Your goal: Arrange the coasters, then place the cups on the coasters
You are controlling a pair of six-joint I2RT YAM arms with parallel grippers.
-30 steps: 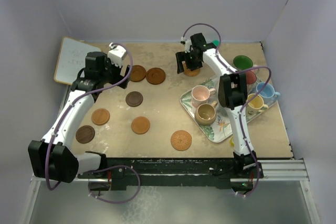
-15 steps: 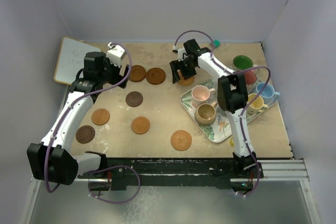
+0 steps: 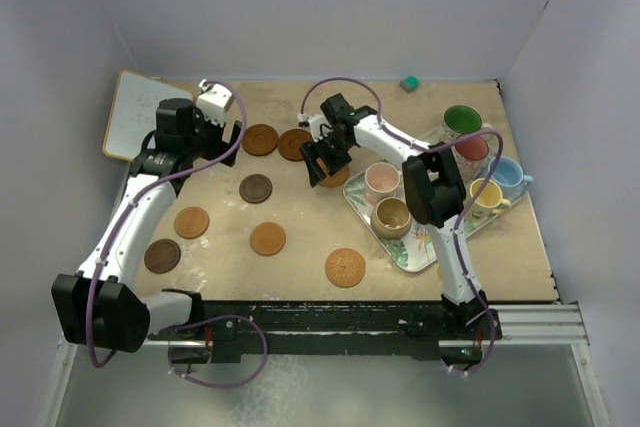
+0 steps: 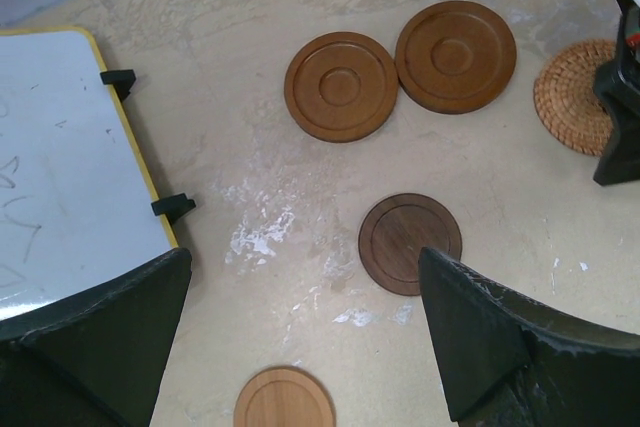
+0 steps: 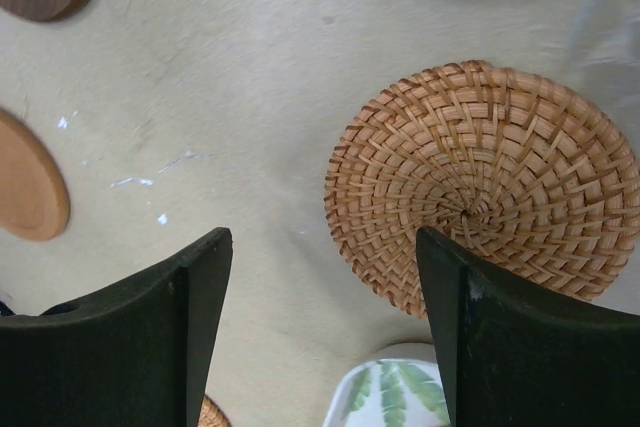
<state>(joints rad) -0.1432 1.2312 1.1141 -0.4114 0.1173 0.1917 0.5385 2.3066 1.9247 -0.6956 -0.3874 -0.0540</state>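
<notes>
- Right wrist view puts the right gripper (image 5: 322, 243) low over the table (image 5: 250, 97), its jaws parted and clamped on nothing; bare tabletop shows in the gap.
- One finger (image 5: 500, 347) overlaps the near edge of the woven coaster (image 5: 490, 172), which lies flat. Whether that finger presses on it cannot be told.
- Over the last second this gripper has swung from the far left corner of the leaf-patterned tray (image 3: 418, 244) out to the tray's left side, its jaws narrowing a little. The woven coaster (image 3: 338, 178) has come along with it, so it is probably being slid rather than lifted.
- The coaster now lies just left of the tray, close to the pink mug (image 3: 381, 182). The two ringed brown coasters (image 3: 278, 142) are a little farther left.
- This reads as the arranging step: the disc that lay nearest the tray is being brought toward the others. No mug is on a coaster yet, and the mugs (image 3: 472, 147) in view are still at the tray.
- The left gripper (image 4: 305, 267) hangs wide open and empty well left of the tray, above bare table between the whiteboard and the ringed brown coasters; it has barely moved.
</notes>
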